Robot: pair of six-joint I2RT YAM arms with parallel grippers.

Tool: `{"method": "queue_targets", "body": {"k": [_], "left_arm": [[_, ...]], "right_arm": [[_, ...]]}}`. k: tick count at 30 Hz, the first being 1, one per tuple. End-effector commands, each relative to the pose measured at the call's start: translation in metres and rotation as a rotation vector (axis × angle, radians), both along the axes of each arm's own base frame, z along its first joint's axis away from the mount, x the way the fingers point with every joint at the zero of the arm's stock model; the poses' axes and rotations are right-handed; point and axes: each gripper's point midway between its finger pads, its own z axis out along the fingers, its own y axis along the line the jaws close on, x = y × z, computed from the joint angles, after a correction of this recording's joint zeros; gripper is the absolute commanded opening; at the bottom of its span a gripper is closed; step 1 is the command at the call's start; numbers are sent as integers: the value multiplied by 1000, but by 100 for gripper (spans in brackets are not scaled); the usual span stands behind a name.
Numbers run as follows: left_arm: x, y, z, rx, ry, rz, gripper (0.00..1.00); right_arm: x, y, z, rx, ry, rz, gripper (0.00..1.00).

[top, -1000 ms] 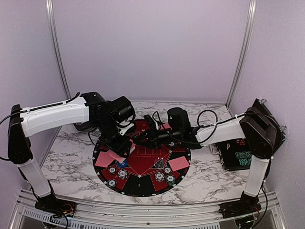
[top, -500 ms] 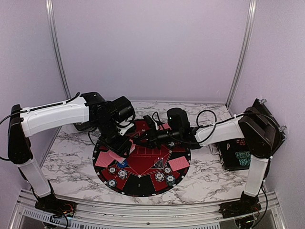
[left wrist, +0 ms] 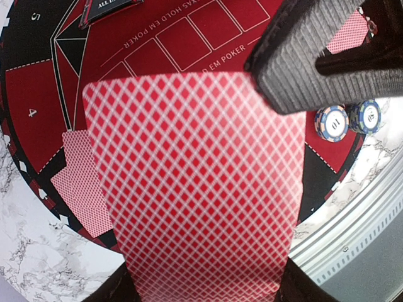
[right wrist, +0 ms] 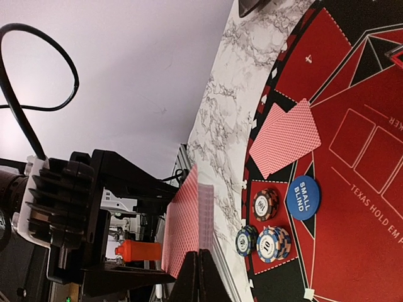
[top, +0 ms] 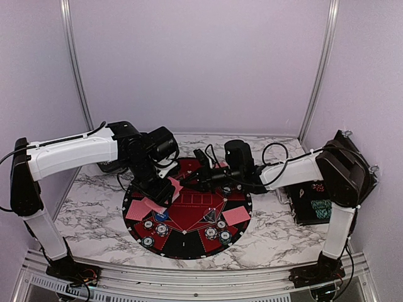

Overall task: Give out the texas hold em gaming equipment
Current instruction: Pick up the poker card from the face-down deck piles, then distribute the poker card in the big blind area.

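Left hand (top: 162, 189) grips deck (left wrist: 195, 182) above mat (top: 189, 246), centre frame, presenting it for dealing | right hand (right wrist: 199, 272) closed at deck's edge, likely to peel one; catch unclear | dealt cards (right wrist: 284, 137), chips (right wrist: 267, 242) on mat.

We see pale lilac walls (top: 201, 63) lit evenly, two metal uprights (top: 75, 69) in the back corners, a white marble-patterned tabletop (top: 94, 211) and an aluminium rail (top: 189, 277) along its near edge

The cards (left wrist: 195, 189) look glossy and smooth. The mat (left wrist: 38, 88) looks matt. The table (top: 94, 214) is polished, marble-patterned.
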Motion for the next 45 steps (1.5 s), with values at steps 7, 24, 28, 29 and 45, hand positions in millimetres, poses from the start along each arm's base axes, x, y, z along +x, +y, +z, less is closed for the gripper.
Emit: {"method": "queue_targets", "body": {"k": [7, 24, 28, 29, 45], "left_arm": [[-7, 7, -5, 33, 28, -5, 53], [-7, 8, -4, 33, 24, -5, 53], [-7, 8, -4, 33, 24, -5, 53], [-7, 8, -4, 34, 24, -4, 53], [-5, 8, -4, 36, 19, -6, 53]], "right_arm": [[23, -12, 28, 35, -58, -48, 0], [46, -42, 37, 72, -55, -81, 0], [57, -57, 36, 81, -51, -109, 0], [61, -61, 36, 83, -51, -117, 0], [160, -168, -12, 33, -24, -377, 0]]}}
